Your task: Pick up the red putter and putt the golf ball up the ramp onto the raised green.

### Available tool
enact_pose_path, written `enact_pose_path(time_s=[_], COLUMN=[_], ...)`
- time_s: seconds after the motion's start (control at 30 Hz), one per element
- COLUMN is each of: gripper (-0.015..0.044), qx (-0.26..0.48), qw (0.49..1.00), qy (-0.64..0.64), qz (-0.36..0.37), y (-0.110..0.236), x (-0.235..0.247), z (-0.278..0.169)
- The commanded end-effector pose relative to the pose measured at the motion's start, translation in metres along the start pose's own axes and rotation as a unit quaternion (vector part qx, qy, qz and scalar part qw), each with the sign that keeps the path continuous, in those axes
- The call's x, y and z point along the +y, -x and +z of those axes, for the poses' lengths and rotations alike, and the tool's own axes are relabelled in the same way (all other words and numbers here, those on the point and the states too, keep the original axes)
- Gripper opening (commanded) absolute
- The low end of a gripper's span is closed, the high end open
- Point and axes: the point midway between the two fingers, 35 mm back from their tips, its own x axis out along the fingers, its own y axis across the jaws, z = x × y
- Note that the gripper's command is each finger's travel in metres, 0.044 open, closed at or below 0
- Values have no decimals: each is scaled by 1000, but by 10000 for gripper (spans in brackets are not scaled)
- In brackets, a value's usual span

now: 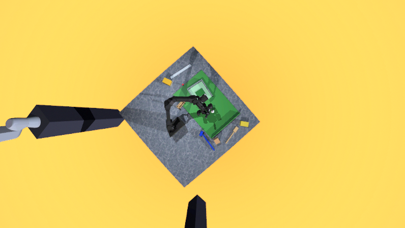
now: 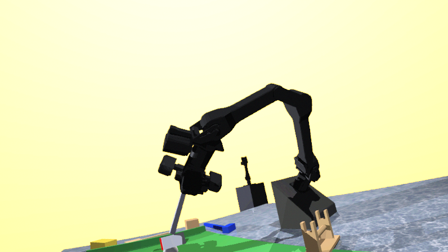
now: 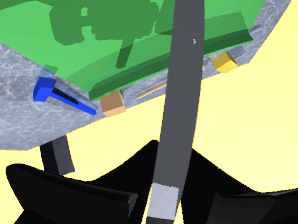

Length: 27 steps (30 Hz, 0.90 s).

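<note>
My gripper [image 2: 188, 191] [image 1: 208, 109] [image 3: 168, 147] is shut on the grey shaft [image 2: 178, 212] [image 3: 181, 96] of the red putter and holds it nearly upright over the green mat [image 1: 225, 113] [image 2: 225, 244] [image 3: 100, 3]. The putter head [image 2: 170, 241], grey with a red face, sits low on the mat. The white golf ball [image 1: 212, 111] [image 2: 171, 249] lies just in front of the head, close to it; I cannot tell whether they touch. The raised green [image 1: 194, 89], a pale square platform, stands at the mat's far end, beyond the arm.
A blue putter [image 1: 208, 141] [image 2: 219, 226] [image 3: 63, 96], a tan block [image 1: 217, 140] [image 2: 191, 223] [image 3: 112, 103], a wooden putter [image 1: 231, 134] and a yellow block [image 1: 244, 123] [image 2: 103, 242] [image 3: 225, 63] lie off the mat's edge. A wooden rack [image 2: 319, 234] stands near the arm's base [image 2: 300, 203].
</note>
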Motion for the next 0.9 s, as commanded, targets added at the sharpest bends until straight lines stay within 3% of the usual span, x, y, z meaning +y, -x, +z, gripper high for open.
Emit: enact_pose_path(time_s=[0.0,0.27,0.57,0.87], gripper=[0,0,0,0], qx=[46,132,134,133], qw=[999,991,990,991], qy=[-15,-31,-31,-31], qz=[-7,-8,-7,-7], y=[-18,-54,-56,-75], x=[-12,-22,-21,-4], z=[-21,-56,-56,-26])
